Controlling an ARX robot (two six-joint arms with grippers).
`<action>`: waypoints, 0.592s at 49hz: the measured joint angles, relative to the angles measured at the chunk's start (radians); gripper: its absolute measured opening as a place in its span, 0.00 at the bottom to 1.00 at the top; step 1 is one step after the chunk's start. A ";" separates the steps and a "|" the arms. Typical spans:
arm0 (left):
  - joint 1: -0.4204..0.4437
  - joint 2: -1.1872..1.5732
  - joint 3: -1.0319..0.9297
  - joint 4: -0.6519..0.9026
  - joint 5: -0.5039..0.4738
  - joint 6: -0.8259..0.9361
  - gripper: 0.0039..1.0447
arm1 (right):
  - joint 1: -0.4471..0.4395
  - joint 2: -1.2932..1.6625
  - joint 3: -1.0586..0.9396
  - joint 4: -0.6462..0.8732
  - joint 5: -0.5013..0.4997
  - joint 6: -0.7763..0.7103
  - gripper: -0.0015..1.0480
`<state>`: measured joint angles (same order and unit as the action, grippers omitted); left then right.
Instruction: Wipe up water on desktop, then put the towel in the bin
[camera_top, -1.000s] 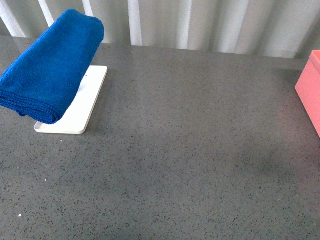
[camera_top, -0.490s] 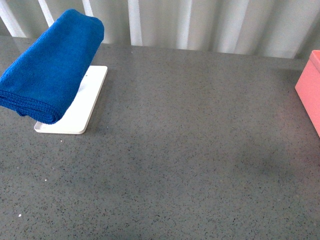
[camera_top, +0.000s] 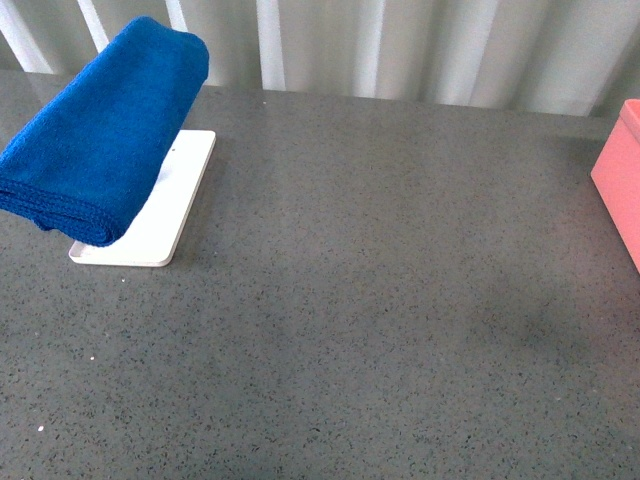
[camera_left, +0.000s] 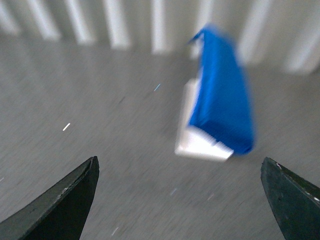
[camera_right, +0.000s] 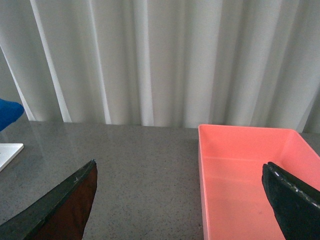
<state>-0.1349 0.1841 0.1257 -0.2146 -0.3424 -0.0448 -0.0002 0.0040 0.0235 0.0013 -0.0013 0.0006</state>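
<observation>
Towel (camera_top: 100, 130) is bright blue and folded into a thick bundle at the far left corner of the desktop (camera_top: 380, 300). It is raised and tilted over a white tray base (camera_top: 165, 215), and whatever props it up is hidden. The towel's near end has a stitched edge and overhangs the tray base's left side. The far end reaches toward the white pleated curtain (camera_top: 400, 50) behind the desktop's far edge.

The desktop is dark grey and speckled. A faint darker patch (camera_top: 520, 320) lies right of centre; cannot tell whether it is wet or a shadow.

The bin (camera_top: 620, 180) is salmon pink and sits at the right edge of the desktop, cut off by the frame in the front view and well apart from the towel. In the right wrist view its open top, smooth inner walls and floor show.

Left gripper (camera_left: 177, 165): jaws spread wide with nothing between them. Its dark fingers (camera_left: 65, 205) show at both lower corners of a blurred picture. It is above the desktop, facing the towel and tray base.

Right gripper (camera_right: 179, 164): jaws also spread wide, gripping nothing. It is above the desktop, facing the curtain, with the bin just ahead toward one finger. A sliver of the towel and a corner of the tray base show at the opposite edge of the right wrist view.
</observation>
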 joint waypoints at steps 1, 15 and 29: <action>-0.030 0.051 0.018 0.001 -0.059 0.002 0.94 | 0.000 0.000 0.000 0.000 0.003 0.000 0.93; -0.058 0.706 0.358 0.517 -0.033 0.104 0.94 | 0.000 0.000 0.000 0.000 0.000 0.000 0.93; -0.112 1.298 0.900 0.400 0.093 0.196 0.94 | 0.000 0.000 0.000 0.000 0.000 0.000 0.93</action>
<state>-0.2470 1.4822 1.0260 0.1856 -0.2489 0.1509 -0.0002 0.0040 0.0235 0.0013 -0.0013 0.0010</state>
